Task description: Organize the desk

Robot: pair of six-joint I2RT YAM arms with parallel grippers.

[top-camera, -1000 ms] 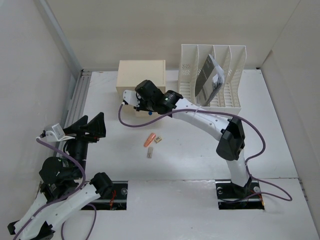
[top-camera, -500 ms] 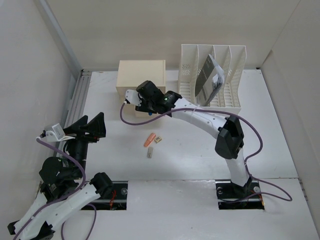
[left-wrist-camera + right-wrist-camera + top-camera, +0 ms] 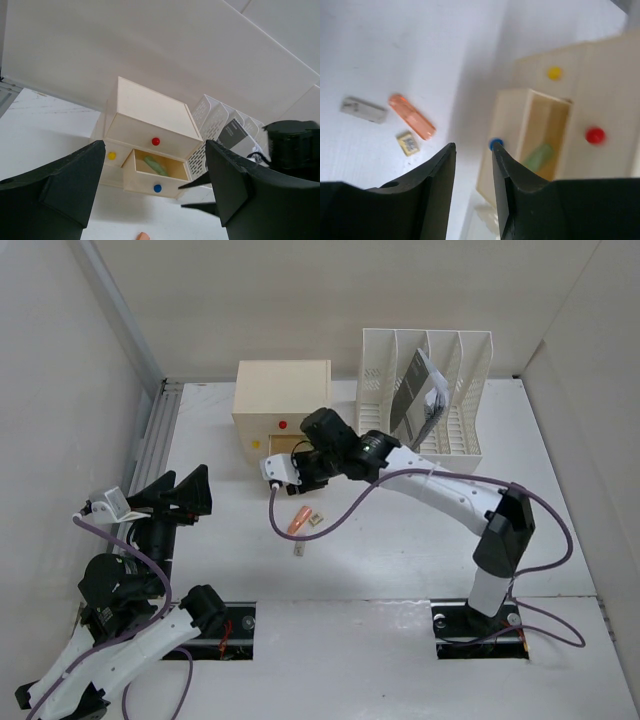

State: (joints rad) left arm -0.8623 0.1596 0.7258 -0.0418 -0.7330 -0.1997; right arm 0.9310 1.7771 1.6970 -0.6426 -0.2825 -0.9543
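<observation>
Near left, the left gripper (image 3: 185, 478) hovers, jaws spread wide and empty. The white desk surface (image 3: 390, 560) runs from the arm bases to the far wall. Mid-surface lie a grey piece (image 3: 299, 549), an orange stick (image 3: 298, 520) and a tan square (image 3: 316, 520). Beyond them is the right gripper (image 3: 472, 147), jaws slightly apart and holding nothing, at the blue knob (image 3: 494, 144) of the open drawer (image 3: 507, 120), which has a green item (image 3: 538, 157) inside. At far right stands the file rack (image 3: 378, 375).

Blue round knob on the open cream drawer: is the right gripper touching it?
Apart. The left wrist view shows the whole blue round knob, with a strip of the bare cream drawer front between it and the black right gripper.
</observation>
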